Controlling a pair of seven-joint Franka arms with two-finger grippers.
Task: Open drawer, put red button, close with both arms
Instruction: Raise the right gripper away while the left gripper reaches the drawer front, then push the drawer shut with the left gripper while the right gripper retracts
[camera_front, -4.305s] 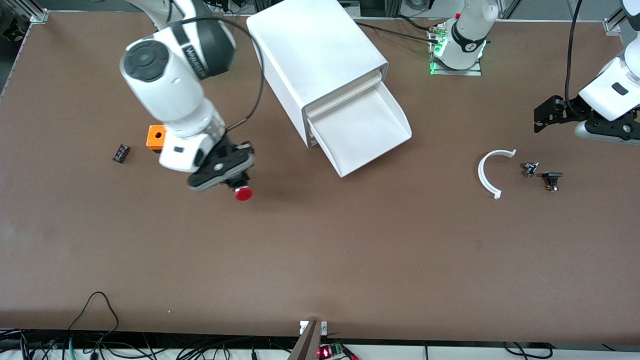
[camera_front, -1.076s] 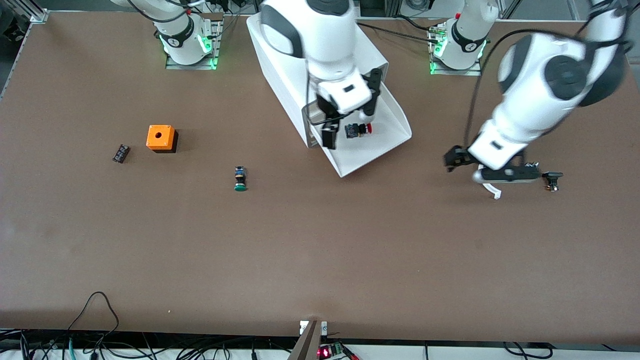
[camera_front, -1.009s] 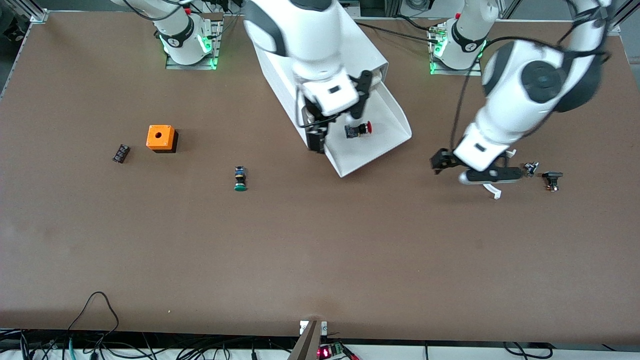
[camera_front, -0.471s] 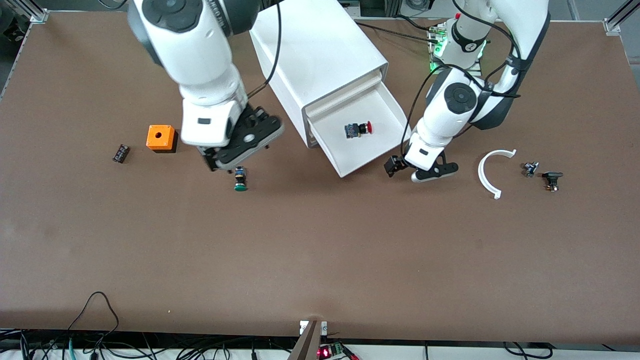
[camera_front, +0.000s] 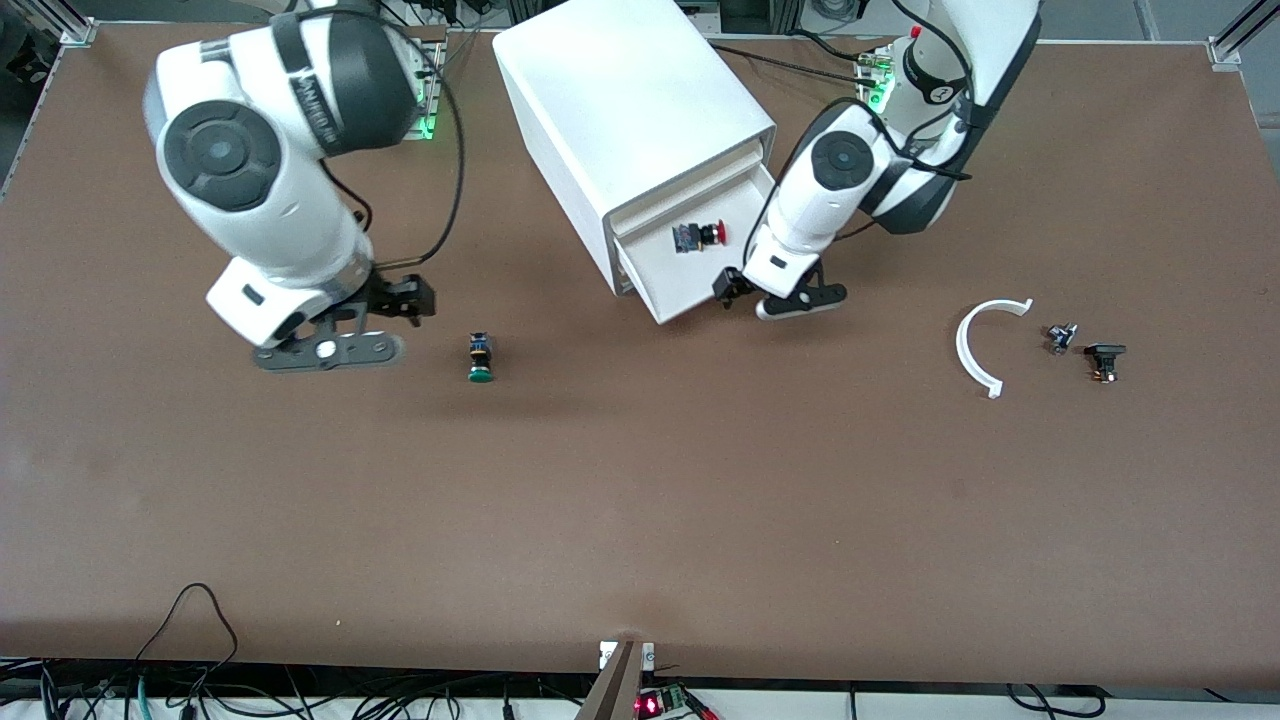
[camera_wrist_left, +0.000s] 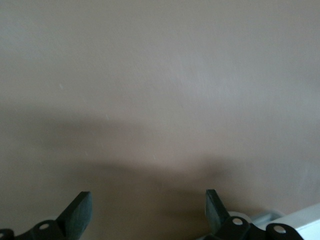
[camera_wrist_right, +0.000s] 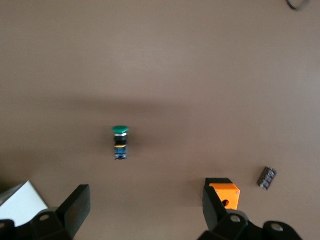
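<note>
Partly closed since before, the shallow white plastic drawer (camera_front: 690, 262) holds the red-capped push-button (camera_front: 697, 236). Left gripper (camera_front: 775, 295), fingers spread, pushes off-centre; jamming is a risk. Right gripper (camera_front: 345, 335), fingers spread, is moving.

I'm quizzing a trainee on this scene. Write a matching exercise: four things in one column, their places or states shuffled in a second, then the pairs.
Things
1. red button
2. green button
3. left gripper
4. right gripper

Places or states
A. open, above the table toward the right arm's end
B. lying in the drawer
C. open, at the drawer's front edge
D. lying on the bare table

Pairs: 1-B, 2-D, 3-C, 4-A
</note>
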